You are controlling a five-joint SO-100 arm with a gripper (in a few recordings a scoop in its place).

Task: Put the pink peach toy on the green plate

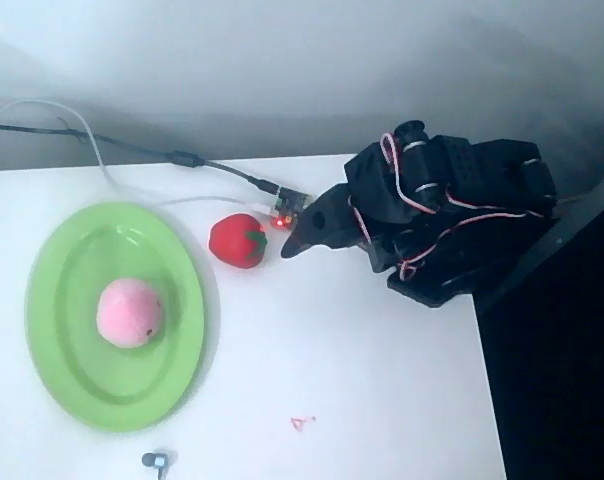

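Starting at the near edge of the overhead view: white counter (362, 380), smooth, evenly lit w/ soft shadows. A small grey-black round object (155, 461) sits right at the bottom edge, too small to identify. Just right of it, further in, a tiny red mark (301, 423) on the surface.

Mid-counter, left side: green plate (67, 385), large oval w/ raised rim, lying flat. Pink peach toy (129, 312) rests on the plate, roughly centered in its well, clear of the rim.

Further back, just off the plate's upper right rim: red strawberry toy (236, 240) w/ green leaf, on the bare counter, near the plate but apart from it. Right beside it a small circuit board (291, 207) w/ a red LED lit; a black cable (132, 146) and a white cable (97, 160) run from it toward the back left corner.

Right of the strawberry: black arm (452, 215) folded up near the counter's right edge, red-white wires looped over it. Gripper (300, 240) points left at the strawberry, tip close but not touching; fingers are spread wide, holding nothing.

Beyond the right edge: dark drop-off, floor (562, 380) not discernible. Far back: plain pale grey wall (282, 70).
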